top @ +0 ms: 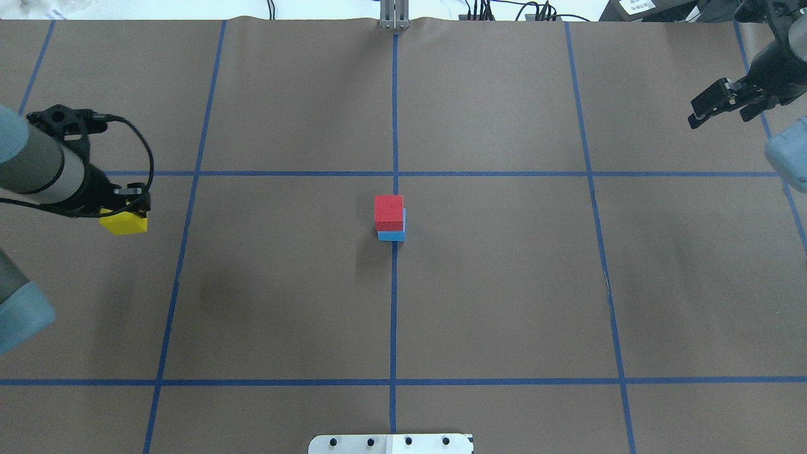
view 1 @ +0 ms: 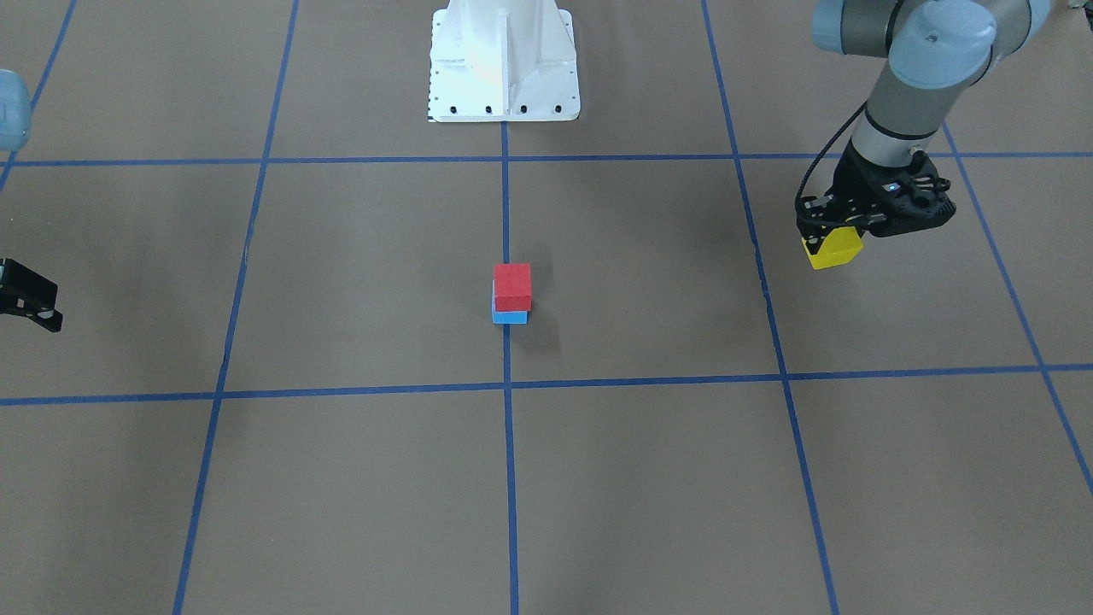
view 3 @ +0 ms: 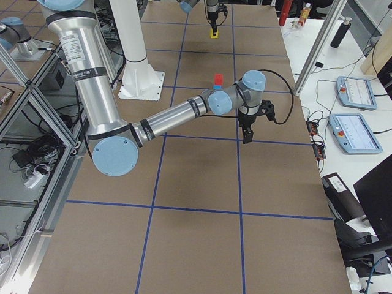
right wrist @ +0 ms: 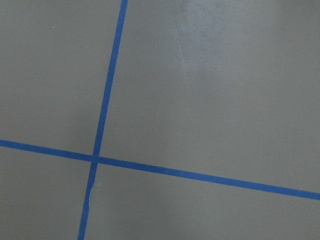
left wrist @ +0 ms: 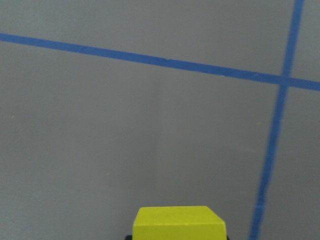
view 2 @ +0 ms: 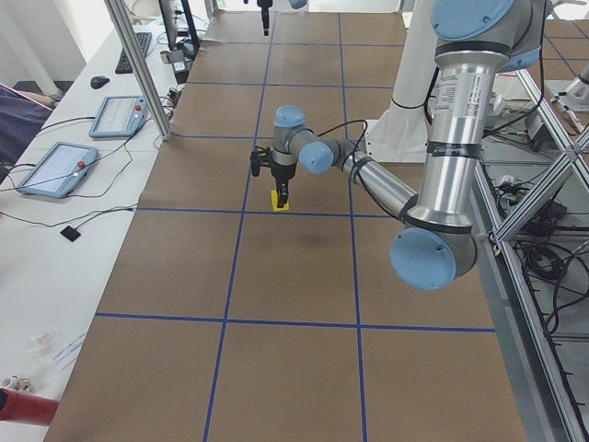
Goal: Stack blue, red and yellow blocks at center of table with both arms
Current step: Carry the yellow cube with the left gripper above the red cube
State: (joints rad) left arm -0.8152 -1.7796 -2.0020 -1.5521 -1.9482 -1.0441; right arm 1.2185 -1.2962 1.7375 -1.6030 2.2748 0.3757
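A red block (view 1: pixel 512 284) sits on a blue block (view 1: pixel 510 317) at the table's centre, slightly offset; the pair also shows in the overhead view, red (top: pixel 388 212) on blue (top: pixel 391 236). My left gripper (view 1: pixel 832 239) is far out on my left side (top: pixel 123 211), shut on a yellow block (view 1: pixel 835 248) (top: pixel 124 223) (left wrist: pixel 178 222). The block is well above the table surface. My right gripper (top: pixel 725 108) is open and empty, far out on my right side (view 1: pixel 30 303), well away from the stack.
Blue tape lines (top: pixel 394 302) divide the brown table into a grid. The robot's white base plate (view 1: pixel 504 60) stands at the near-robot edge. Teach pendants (view 2: pixel 55 168) and cables lie on side tables beyond the table ends.
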